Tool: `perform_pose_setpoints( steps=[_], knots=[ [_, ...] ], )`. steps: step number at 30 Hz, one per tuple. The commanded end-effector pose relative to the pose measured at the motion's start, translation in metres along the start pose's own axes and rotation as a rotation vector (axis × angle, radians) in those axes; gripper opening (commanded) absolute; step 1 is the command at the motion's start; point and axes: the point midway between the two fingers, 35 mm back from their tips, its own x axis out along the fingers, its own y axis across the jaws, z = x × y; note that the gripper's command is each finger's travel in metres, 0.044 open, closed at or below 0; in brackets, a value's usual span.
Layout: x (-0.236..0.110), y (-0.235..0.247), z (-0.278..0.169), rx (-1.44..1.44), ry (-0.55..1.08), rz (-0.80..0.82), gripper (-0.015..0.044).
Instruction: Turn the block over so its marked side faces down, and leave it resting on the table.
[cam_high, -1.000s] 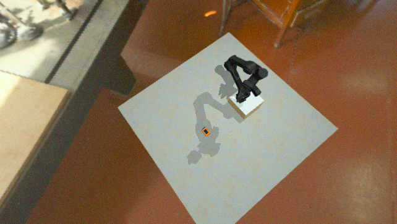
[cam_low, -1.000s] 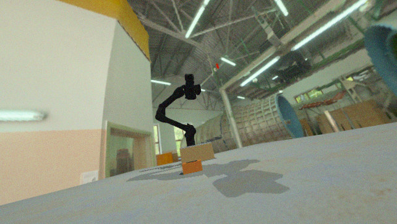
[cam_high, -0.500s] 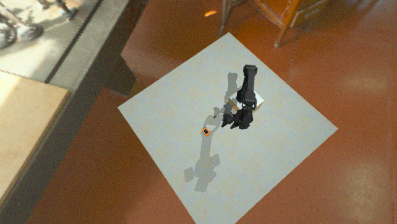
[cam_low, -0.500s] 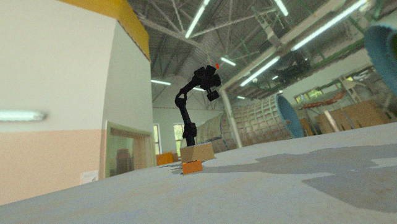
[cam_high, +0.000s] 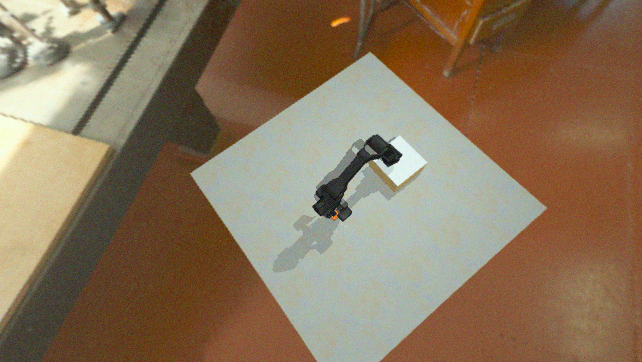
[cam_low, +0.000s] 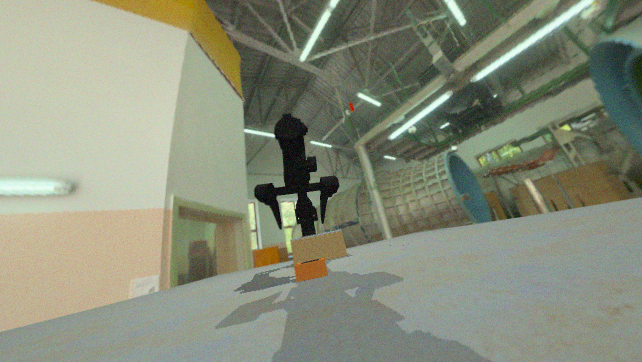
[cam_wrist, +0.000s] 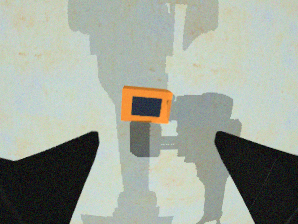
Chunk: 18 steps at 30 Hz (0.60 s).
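Landmark: the white-topped pedestal box (cam_high: 403, 164) on which the arm is mounted; everything below is placed against it.

Table: a pale grey square table top (cam_high: 425, 250) over a red-brown floor (cam_high: 550, 125); the pedestal box sits on it toward its far side in the top view.

Arm: the black arm (cam_high: 352, 170) reaches out from the pedestal box over the table, bent over so that the wrist points down.

Gripper: the gripper (cam_low: 297, 206) hangs out in front of the pedestal box, above the table surface and above the block.

Jaws: spread wide apart with nothing between them; in the wrist view the two dark fingers stand at either side of the picture with bare table in the gap.

Block: a small orange block (cam_wrist: 145, 106) rests flat on the table, well out from the pedestal box and apart from it. In the exterior view it lies just in front of the box's tan side face (cam_low: 310, 269).

Marked side: a dark rectangle on the block's upper face looks straight up at the wrist camera.

Block and fingers: the block lies between the lines of the two fingers but below them, touching neither.

Shadow: the arm's grey shadow falls across the table past the block, on the side away from the pedestal box.

Surroundings: an orange wooden table leg (cam_high: 457, 50) stands on the floor beyond the pedestal box.
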Motion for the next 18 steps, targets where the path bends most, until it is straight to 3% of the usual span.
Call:
perform_pose_setpoints(
  steps=[1, 7, 11, 18],
  knots=[
    [0.01, -0.001, 0.002, 0.085, 0.03, 0.054, 0.044],
    [0.011, -0.001, 0.002, 0.084, 0.03, 0.054, 0.044],
    [0.039, 0.002, 0.002, 0.083, 0.03, 0.055, 0.044],
    [0.058, 0.004, 0.002, 0.085, 0.03, 0.054, 0.044]
  ],
)
